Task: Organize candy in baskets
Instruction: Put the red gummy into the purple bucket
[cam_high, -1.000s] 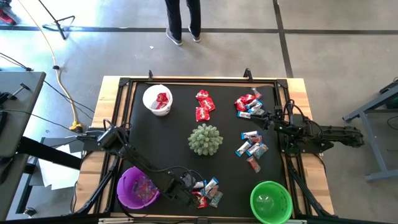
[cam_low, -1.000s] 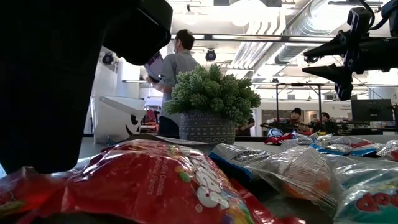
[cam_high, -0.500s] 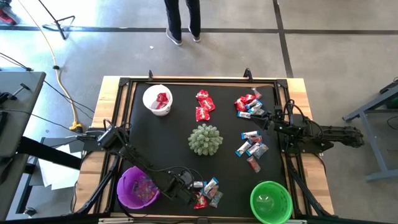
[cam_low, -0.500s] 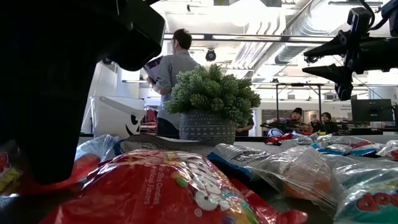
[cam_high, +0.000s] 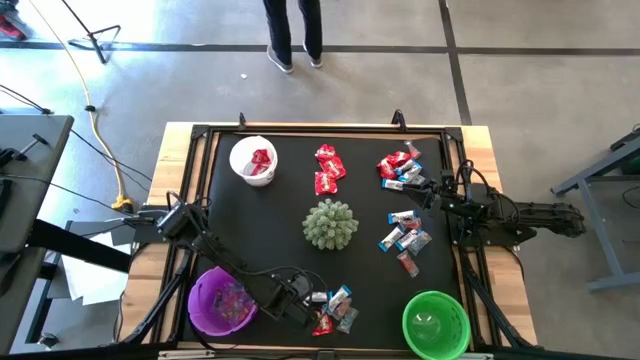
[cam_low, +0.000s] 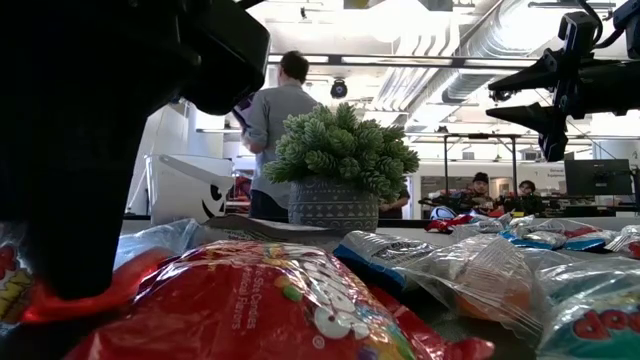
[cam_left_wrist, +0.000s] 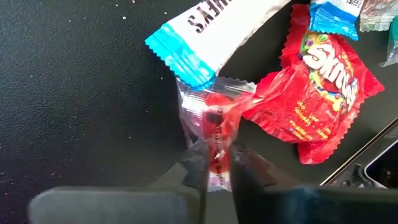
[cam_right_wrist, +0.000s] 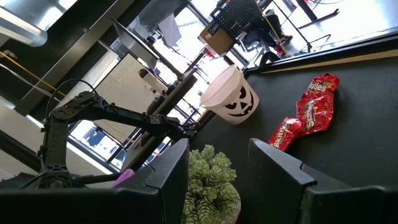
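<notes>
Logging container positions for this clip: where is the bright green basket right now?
In the high view the round bright green basket sits at the table's near right corner, just below the scattered blue-and-silver candy, across from the purple basket.

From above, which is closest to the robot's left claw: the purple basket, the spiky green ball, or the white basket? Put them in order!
From the left gripper, by the table's front edge:
1. Purple basket, just beside it, at the front left corner.
2. Spiky green ball, in the middle of the table.
3. White basket, at the far left corner.
</notes>
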